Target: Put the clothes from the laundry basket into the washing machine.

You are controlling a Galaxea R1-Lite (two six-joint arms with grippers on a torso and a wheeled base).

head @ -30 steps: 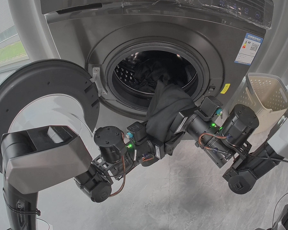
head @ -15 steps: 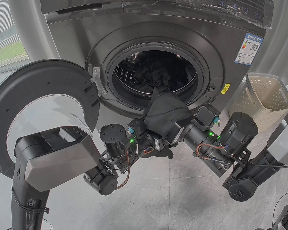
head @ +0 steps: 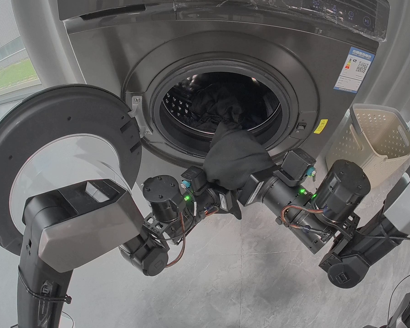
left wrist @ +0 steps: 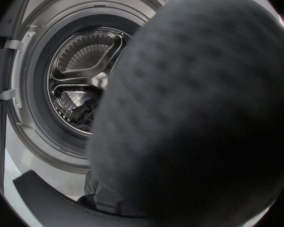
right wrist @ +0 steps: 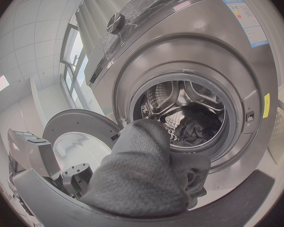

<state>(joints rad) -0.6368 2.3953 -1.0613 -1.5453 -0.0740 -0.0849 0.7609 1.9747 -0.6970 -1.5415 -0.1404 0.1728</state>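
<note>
Though their hold cannot be told, dark garment [head: 234, 158] draped over left gripper [head: 222, 201] and right gripper [head: 258, 184] at washing machine [head: 241, 42] mouth.

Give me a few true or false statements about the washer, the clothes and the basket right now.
The washing machine door is swung open. True.
The drum is empty. False: dark clothes lie inside it.
A black garment is up in front of the opening. True.
The laundry basket stands to the machine's left. False: it stands at its right, on the robot's right.
</note>
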